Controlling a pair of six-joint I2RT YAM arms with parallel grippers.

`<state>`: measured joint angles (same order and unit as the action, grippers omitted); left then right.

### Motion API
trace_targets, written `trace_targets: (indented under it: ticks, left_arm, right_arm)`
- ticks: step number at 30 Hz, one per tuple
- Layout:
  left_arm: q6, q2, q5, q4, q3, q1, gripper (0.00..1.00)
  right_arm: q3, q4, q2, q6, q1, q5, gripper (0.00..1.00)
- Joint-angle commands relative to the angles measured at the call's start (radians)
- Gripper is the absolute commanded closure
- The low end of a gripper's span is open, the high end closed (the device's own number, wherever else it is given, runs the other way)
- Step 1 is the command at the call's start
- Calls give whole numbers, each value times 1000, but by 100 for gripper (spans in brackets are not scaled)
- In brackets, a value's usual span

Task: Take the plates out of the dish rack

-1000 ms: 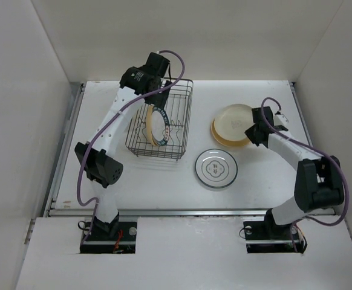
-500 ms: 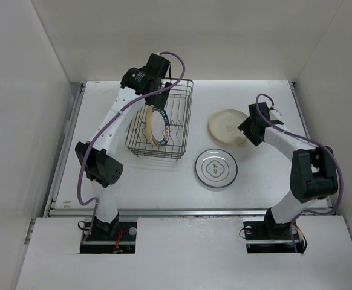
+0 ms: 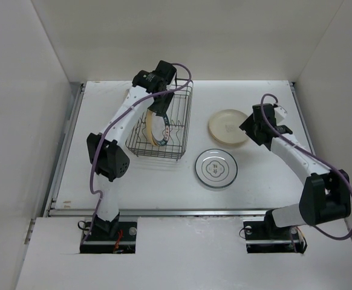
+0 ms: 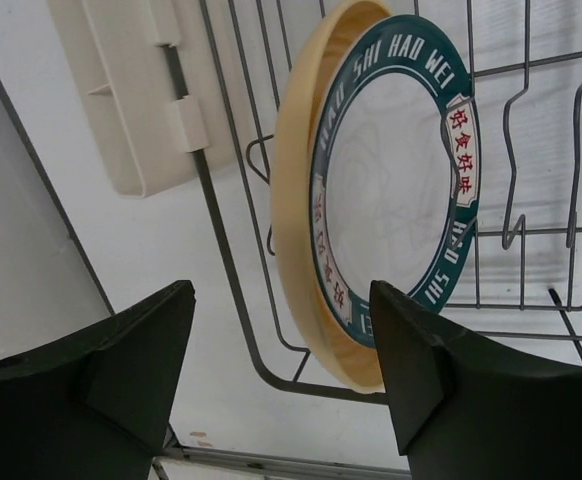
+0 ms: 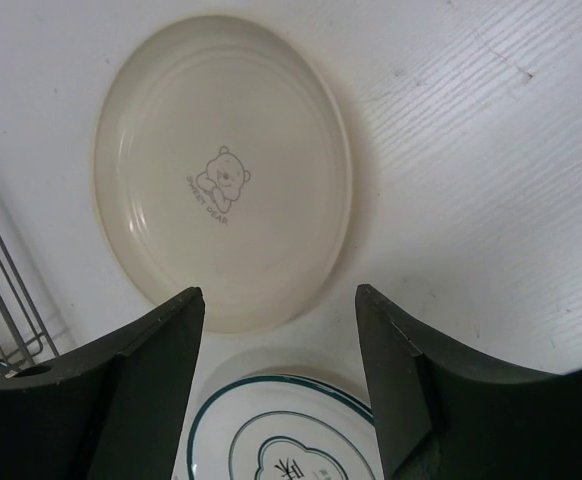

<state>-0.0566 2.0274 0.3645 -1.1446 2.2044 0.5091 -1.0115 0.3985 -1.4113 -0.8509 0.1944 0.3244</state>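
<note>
The dark wire dish rack (image 3: 182,122) stands at the back left. Two plates stand on edge in it: a tan one (image 4: 293,200) and, against it, a white one with a green lettered rim (image 4: 396,165). My left gripper (image 4: 281,375) hangs open over them, with the tan plate's edge just inside its right finger (image 4: 441,380) and a wide gap on the other side. In the top view the left gripper (image 3: 158,107) is above the rack. A cream plate (image 5: 221,170) and a white green-ringed plate (image 5: 281,440) lie flat on the table. My right gripper (image 5: 281,385) is open and empty above them.
From above, the cream plate (image 3: 228,127) lies right of the rack, the green-ringed plate (image 3: 216,168) in front of it, and the right gripper (image 3: 253,128) at the cream plate's right edge. A cream plastic piece (image 4: 121,90) sits outside the rack. White walls enclose the table.
The right gripper opened, left the cream plate flat on the table and rose a little. The left wrist moved down over the rack and its jaws narrowed somewhat.
</note>
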Motion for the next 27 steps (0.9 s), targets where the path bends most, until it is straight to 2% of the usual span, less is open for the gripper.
trace_targets:
  ticks: [1, 2, 3, 6, 7, 11, 12, 18, 22, 27]
  left_arm:
    - [-11, -13, -25, -14, 32, 0, 34]
    - [-11, 0, -6, -14, 32, 0, 36]
    - [-11, 10, 16, -14, 32, 0, 46]
    - [-2, 37, 94, -14, 52, 0, 62]
    - [-2, 50, 105, -14, 52, 0, 71]
    - [9, 50, 117, -23, 52, 0, 90]
    - [18, 50, 117, -32, 52, 0, 99]
    - [29, 27, 123, -46, 92, 0, 100]
    - [17, 8, 232, -31, 126, 20, 100]
    - [-67, -56, 439, 68, 103, 106, 100]
  right_arm:
    - [39, 7, 31, 19, 10, 19, 32]
    - [39, 7, 31, 19, 10, 19, 32]
    - [50, 7, 41, 19, 10, 19, 32]
    - [60, 7, 51, 19, 10, 19, 32]
    - [60, 7, 61, 19, 10, 19, 32]
    - [60, 7, 81, 19, 10, 28, 32]
    - [70, 7, 81, 19, 10, 28, 32]
    - [70, 7, 81, 19, 10, 28, 32]
    - [60, 7, 81, 19, 19, 28, 32]
    - [50, 16, 81, 19, 37, 38, 32]
